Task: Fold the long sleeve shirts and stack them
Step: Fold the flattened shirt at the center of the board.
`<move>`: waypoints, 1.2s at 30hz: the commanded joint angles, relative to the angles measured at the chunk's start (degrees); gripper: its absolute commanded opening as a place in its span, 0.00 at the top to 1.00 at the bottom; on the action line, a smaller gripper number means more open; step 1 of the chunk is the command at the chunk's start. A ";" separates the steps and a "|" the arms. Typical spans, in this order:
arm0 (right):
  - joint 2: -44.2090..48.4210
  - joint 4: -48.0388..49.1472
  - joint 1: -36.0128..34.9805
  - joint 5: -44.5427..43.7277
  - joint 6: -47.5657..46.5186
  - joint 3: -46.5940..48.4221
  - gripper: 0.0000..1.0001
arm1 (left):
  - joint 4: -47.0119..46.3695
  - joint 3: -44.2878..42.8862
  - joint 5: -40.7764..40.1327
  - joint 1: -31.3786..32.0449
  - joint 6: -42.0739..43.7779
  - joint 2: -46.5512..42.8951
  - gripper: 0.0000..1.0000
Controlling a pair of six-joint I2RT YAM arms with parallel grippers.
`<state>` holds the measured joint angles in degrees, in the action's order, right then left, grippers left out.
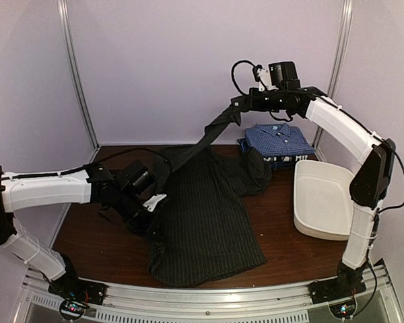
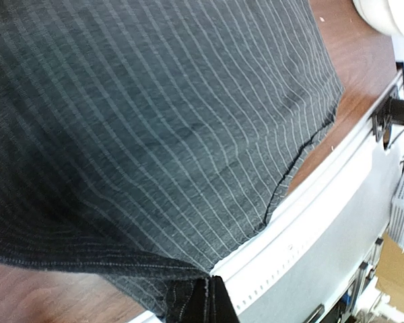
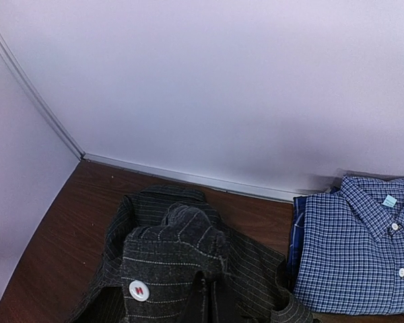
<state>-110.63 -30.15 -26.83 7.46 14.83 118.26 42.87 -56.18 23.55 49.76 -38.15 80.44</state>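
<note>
A white oblong plastic tub (image 1: 323, 198) is set at the right of the brown wooden counter (image 1: 101, 242). Just behind the tub, a folded blue checked collared shirt (image 1: 276, 136) is laid on what seems to be a folded navy shirt (image 1: 286, 161) with white lettering, though little of it can be seen. Left of the tub, a dark charcoal pinstriped cloth shirt (image 1: 209, 215) is spread flat over the middle of the counter, with its hem at the near edge. One sleeve (image 1: 202, 145) is stretched taut up off the counter, beside the folded pile and left of it. The sleeve's cuff, with its white button (image 3: 139, 291), is clenched in the right tool (image 1: 234, 111). This tool is held high, behind and left of the tub, on an arm arched over the pile. The left tool (image 1: 156, 202) is clenched on the shirt's edge farthest from the tub. It is held low at the counter, on an arm stretched out level.
</note>
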 commanded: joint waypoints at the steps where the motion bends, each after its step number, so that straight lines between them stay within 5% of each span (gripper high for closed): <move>1: 4.61 1.03 0.47 -0.67 0.11 -0.84 1.00 | -2.34 -3.87 4.44 1.04 6.26 3.76 1.00; 25: 14.93 9.23 -1.23 3.95 3.40 -21.24 1.00 | -2.05 -3.67 9.44 2.88 13.35 16.77 1.00; 36: 18.37 10.77 -3.86 4.92 3.84 -21.92 1.00 | -2.92 -2.79 10.52 2.87 13.72 18.77 1.00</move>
<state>-93.41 -21.82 -29.28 11.53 18.22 96.57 41.89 -59.42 32.47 52.29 -25.54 98.56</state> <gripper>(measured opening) 0.007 0.007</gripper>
